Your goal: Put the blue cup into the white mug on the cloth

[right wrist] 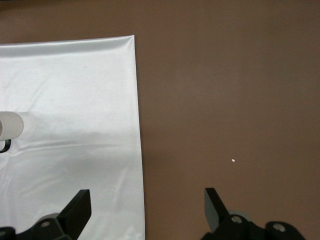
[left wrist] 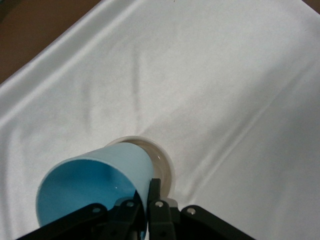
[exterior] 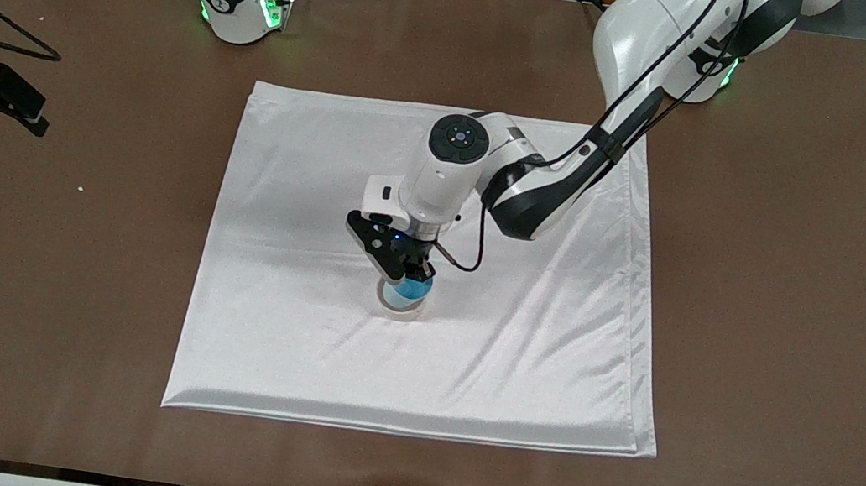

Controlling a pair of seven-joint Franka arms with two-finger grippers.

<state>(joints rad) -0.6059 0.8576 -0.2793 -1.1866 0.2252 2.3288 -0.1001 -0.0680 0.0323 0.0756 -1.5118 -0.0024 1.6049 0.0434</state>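
Brown table [exterior: 769, 324], matte, with the cloth [exterior: 300, 343] spread flat across its middle: white, satin sheen, shallow creases running diagonally, a doubled hem along the edge nearest the front camera and along the edge at the left arm's end. Two pale specks [exterior: 80, 188] on the bare brown toward the right arm's end; one shows in the right wrist view too. Right arm waits at that end of the table, off the cloth; its base ring glows green. Right gripper [right wrist: 147, 207] hangs over bare brown just beside the cloth's edge, jaws spread wide, nothing between them. In the same wrist view the white mug [right wrist: 10, 126] is a small cream shape on the cloth with its thin black handle showing. Mid-cloth: left arm reaches in from its base and comes down over the mug. Left gripper [exterior: 405, 273] is clamped on the rim of the blue cup [exterior: 408, 290], fingers [left wrist: 154, 192] pinching the cup wall, one inside and one outside. Cup is tilted, brighter blue inside open to the wrist camera. Its lower end sits at the mouth of the white mug [left wrist: 162, 162]; the cream rim curves out from beneath the cup in the left wrist view, and in the front view a pale ring of mug shows just under the blue. Cannot tell how deep the cup has gone in. Mug stands on the cloth, roughly central, slightly nearer the front camera than the cloth's middle.
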